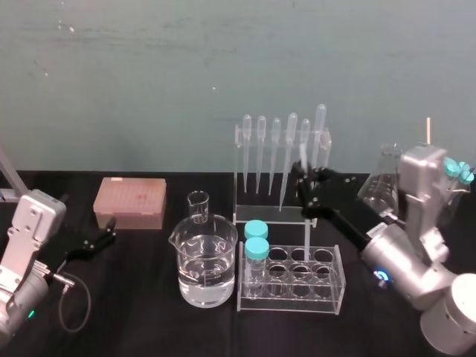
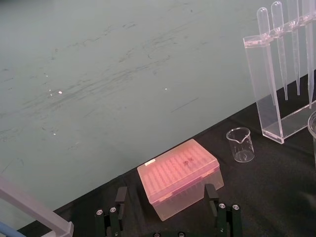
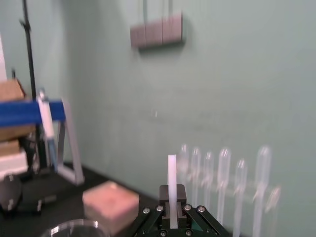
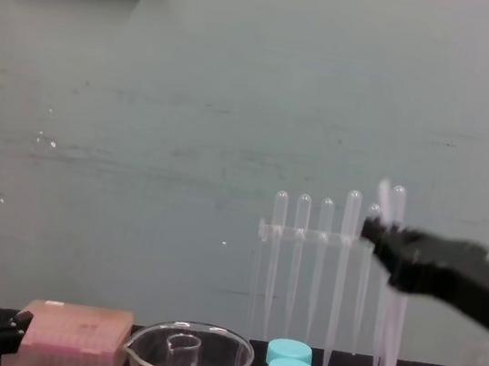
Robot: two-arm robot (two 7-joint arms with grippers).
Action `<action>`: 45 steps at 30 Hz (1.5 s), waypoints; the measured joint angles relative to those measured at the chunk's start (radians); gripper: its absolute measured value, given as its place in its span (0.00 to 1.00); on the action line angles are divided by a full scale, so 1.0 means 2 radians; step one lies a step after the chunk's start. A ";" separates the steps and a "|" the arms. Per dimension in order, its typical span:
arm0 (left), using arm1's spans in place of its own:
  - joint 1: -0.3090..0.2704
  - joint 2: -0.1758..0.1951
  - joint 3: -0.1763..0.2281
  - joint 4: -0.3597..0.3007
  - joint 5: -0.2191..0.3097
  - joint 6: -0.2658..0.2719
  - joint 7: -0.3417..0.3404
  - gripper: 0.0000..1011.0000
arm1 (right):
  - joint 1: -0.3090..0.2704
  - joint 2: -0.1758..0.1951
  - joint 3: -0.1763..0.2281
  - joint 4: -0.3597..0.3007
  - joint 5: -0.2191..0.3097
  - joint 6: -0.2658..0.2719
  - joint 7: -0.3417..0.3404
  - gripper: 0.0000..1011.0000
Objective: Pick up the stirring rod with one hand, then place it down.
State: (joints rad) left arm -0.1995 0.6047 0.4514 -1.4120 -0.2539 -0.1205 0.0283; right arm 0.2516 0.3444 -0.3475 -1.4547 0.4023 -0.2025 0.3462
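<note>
Translucent stirring rod, likely light, stiff, slick, brittle; right pincer clamped near its top, above tube rack. Left pincer idle at bench edge, jaws apart.

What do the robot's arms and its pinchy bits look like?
Both arms are chunky silver-grey metal. The left arm has a boxy segment and a looping black cable; the right arm is rounder, with a glowing blue ring. The left end effector and right end effector are black, each with two angular fingers.
</note>
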 joint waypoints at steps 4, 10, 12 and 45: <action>0.000 0.000 0.000 0.000 0.000 0.000 0.000 0.99 | -0.010 -0.006 0.020 -0.019 0.003 -0.056 0.005 0.07; 0.000 0.000 0.000 0.000 0.000 0.000 0.000 0.99 | -0.007 -0.017 0.044 -0.040 0.029 -0.099 0.027 0.07; 0.000 0.000 0.000 0.000 0.000 0.000 0.000 0.99 | -0.006 -0.016 0.048 -0.046 0.039 -0.097 0.036 0.07; 0.000 0.000 0.000 0.000 0.000 0.000 0.000 0.99 | -0.016 0.011 0.069 -0.071 0.063 -0.054 0.086 0.07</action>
State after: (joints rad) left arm -0.1996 0.6047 0.4514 -1.4120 -0.2539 -0.1205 0.0283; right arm 0.2188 0.3668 -0.2093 -1.5977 0.5277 -0.3113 0.5175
